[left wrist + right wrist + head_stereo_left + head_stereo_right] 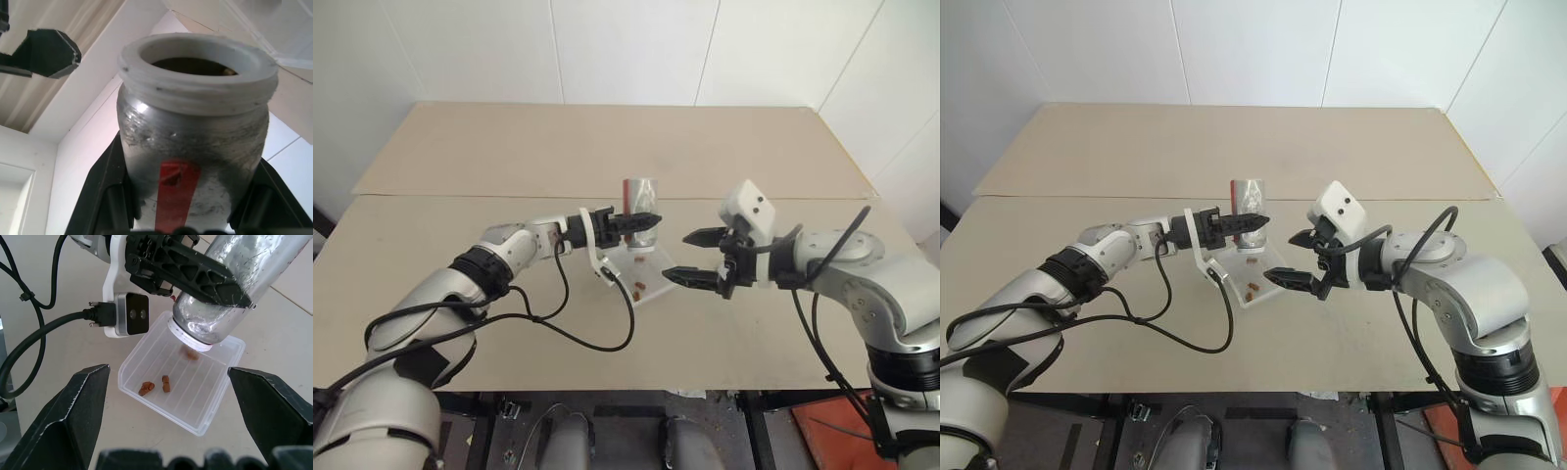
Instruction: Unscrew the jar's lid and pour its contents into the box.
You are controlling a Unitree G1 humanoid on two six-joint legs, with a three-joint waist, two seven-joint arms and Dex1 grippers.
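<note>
1. No word, brand name or number can be read anywhere in these pictures.
2. The jar [195, 147] carries a red mark on its side, seen in the left wrist view. It is a plain red stripe with a darker spot in it; no letter can be made out on it.
3. In the left eye view the same jar shows a small bit of red beside the fingers, too small to read.
4. The box [205, 406] has only moulded ribs on its bottom, with no print on it.
5. The worktop [607, 137] bears no sign or label.
</note>
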